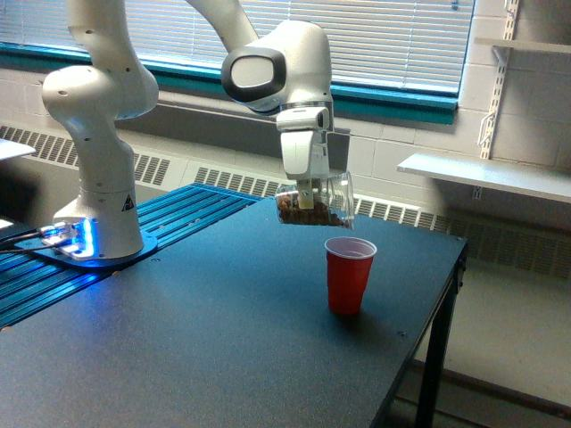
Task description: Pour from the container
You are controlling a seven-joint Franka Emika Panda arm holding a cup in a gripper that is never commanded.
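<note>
Gripper (308, 190) clamped on container (315, 204), tipped near-horizontal with brown contents inside, mouth toward exterior view's right, held above bench (196, 330), up-left of red cup (349, 275).

The white arm rises from its base at the exterior view's left and arches over to a wrist pointing nearly sideways. Its end effector (306, 198) hangs below, fingers clamped on the tipped clear container (314, 204).
</note>
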